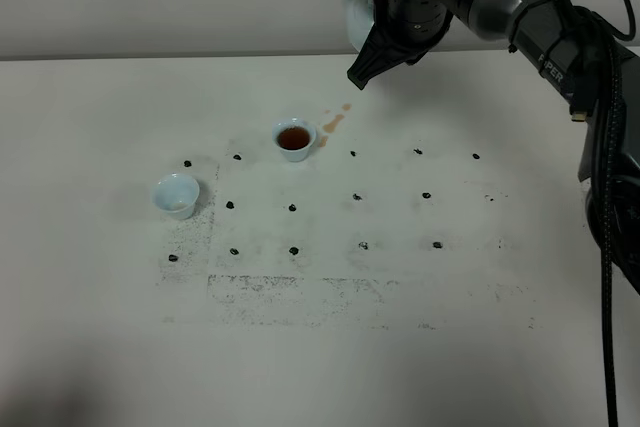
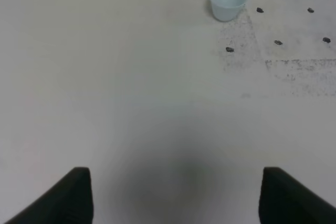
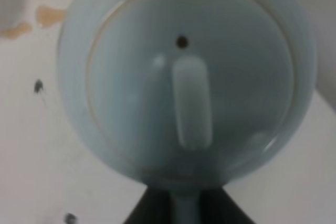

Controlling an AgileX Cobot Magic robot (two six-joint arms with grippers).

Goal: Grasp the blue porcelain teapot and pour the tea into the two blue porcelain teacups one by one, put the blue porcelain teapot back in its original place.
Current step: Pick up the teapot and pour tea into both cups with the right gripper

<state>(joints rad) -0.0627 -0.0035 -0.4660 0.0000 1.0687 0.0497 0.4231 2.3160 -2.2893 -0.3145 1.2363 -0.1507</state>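
The blue porcelain teapot [image 1: 354,15] is held up in the air at the back of the table, mostly hidden behind my right gripper [image 1: 377,49]. In the right wrist view the teapot [image 3: 157,77] fills the frame from above, with its knobbed lid [image 3: 191,103], and the right gripper [image 3: 184,208] is shut on its handle. One teacup [image 1: 294,138] holds brown tea. The other teacup [image 1: 176,195] stands empty to its front left and shows in the left wrist view [image 2: 227,0]. My left gripper [image 2: 176,198] is open and empty over bare table.
A brown tea spill [image 1: 333,119] lies on the white table [image 1: 100,327] just right of the full cup, under the teapot. Small black dots [image 1: 357,197] mark a grid on the table. The right arm and its cables [image 1: 600,197] run down the right side.
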